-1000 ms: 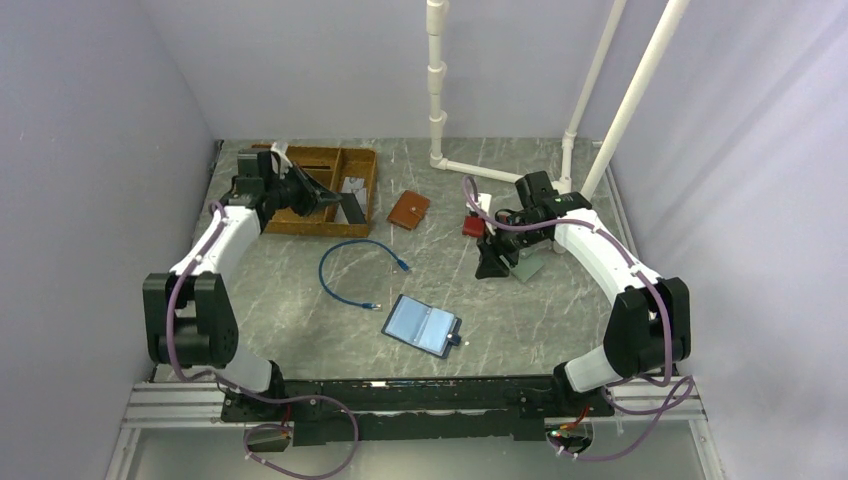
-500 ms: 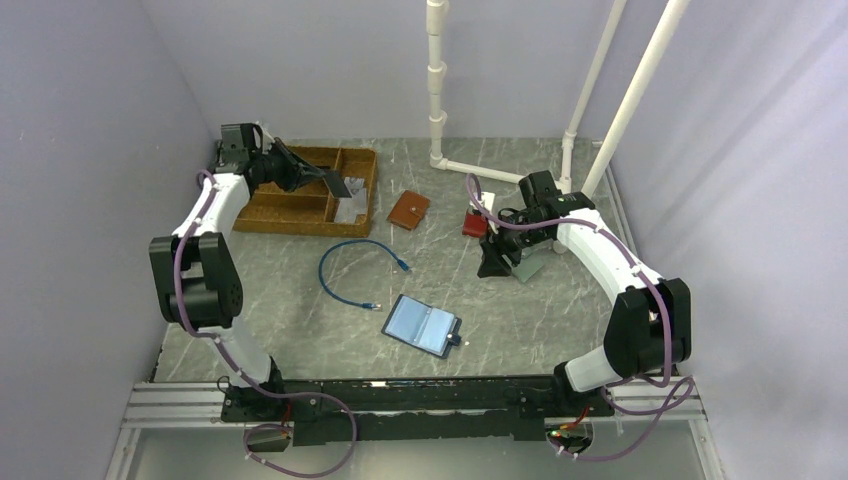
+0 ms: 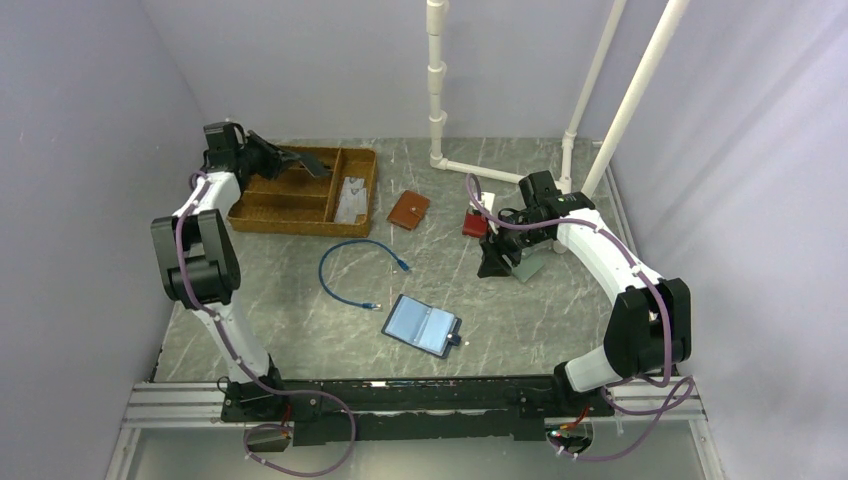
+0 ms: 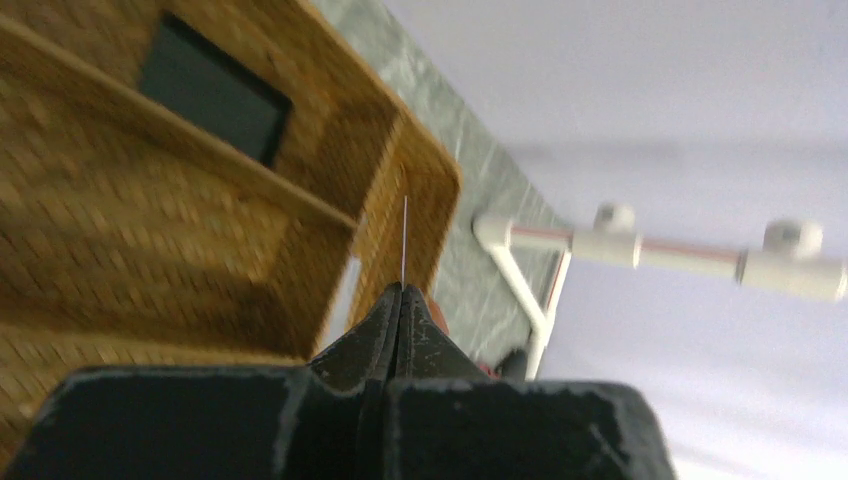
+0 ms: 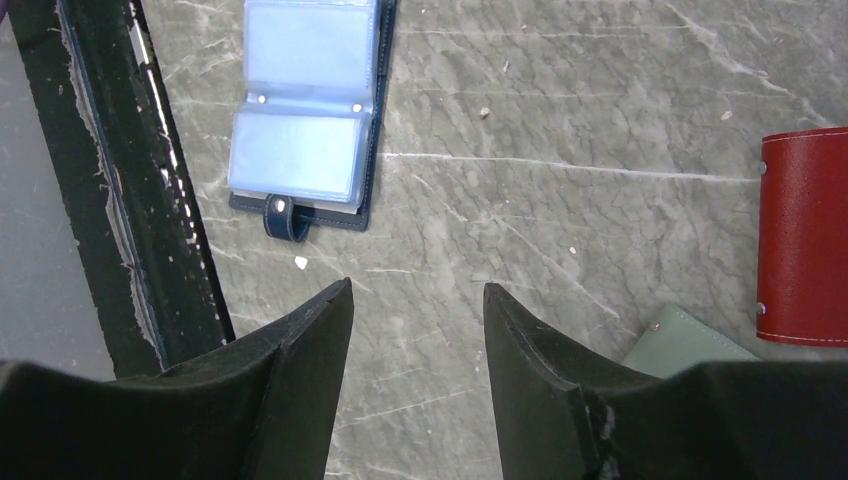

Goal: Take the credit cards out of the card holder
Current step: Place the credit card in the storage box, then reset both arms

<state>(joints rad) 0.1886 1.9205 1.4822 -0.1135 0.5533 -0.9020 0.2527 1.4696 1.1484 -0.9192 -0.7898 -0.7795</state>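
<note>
The card holder (image 3: 422, 325) lies open on the table near the front, its glossy light-blue sleeves up and its snap tab out; the right wrist view shows it (image 5: 305, 110) at top left. My left gripper (image 3: 305, 165) hovers over the wicker basket (image 3: 262, 218) at the back left, shut on a thin credit card that shows edge-on (image 4: 404, 240) above the fingertips (image 4: 402, 290). Pale credit cards (image 3: 350, 197) lie in the basket's right compartment. My right gripper (image 3: 497, 262) stands open over bare table (image 5: 418, 288), well right of the card holder.
A dark flat rectangle (image 4: 213, 103) lies in one basket compartment. A brown wallet (image 3: 408, 209), a red wallet (image 3: 474, 226) and a green wallet (image 3: 530, 265) lie near the right arm. A blue cable (image 3: 350, 270) loops left of centre. White pipes (image 3: 470, 168) stand at the back.
My left arm has swung back and left, taking the held card from over the basket's right compartment to its far-left part. The right arm has not moved.
</note>
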